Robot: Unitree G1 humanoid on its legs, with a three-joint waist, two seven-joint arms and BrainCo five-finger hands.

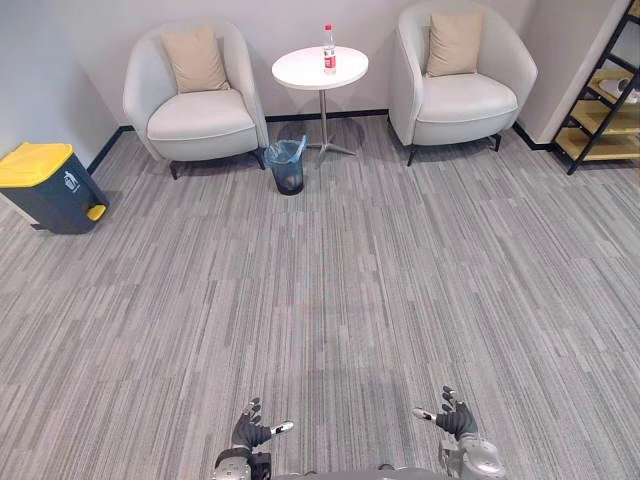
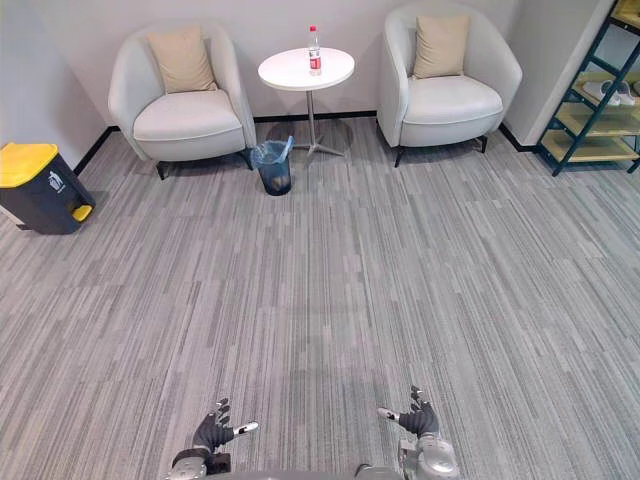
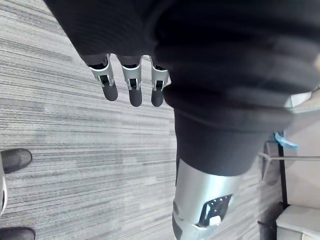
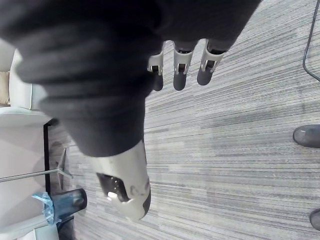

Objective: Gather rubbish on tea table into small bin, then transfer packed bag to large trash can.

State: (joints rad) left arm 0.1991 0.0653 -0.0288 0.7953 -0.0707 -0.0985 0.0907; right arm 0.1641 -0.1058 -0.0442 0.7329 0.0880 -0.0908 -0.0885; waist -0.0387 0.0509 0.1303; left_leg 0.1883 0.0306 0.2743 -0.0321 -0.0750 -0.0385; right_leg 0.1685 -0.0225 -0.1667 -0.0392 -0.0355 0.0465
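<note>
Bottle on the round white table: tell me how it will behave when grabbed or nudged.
The bottle stands tall and narrow, so a sideways nudge would probably tip it, and its round body could then roll off the table. It looks like clear plastic, so probably light and not fragile; its fill level cannot be told.

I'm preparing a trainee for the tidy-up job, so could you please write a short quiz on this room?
1. True or false: the bottle stands upright on the round table.
2. What colour is the lid of the large trash can?
3. Where is the small bin with the blue bag?
A) on the round table
B) on the floor beside the round table
C) right next to the large trash can

Key: 1 true; 2 yellow; 3 B.
</note>
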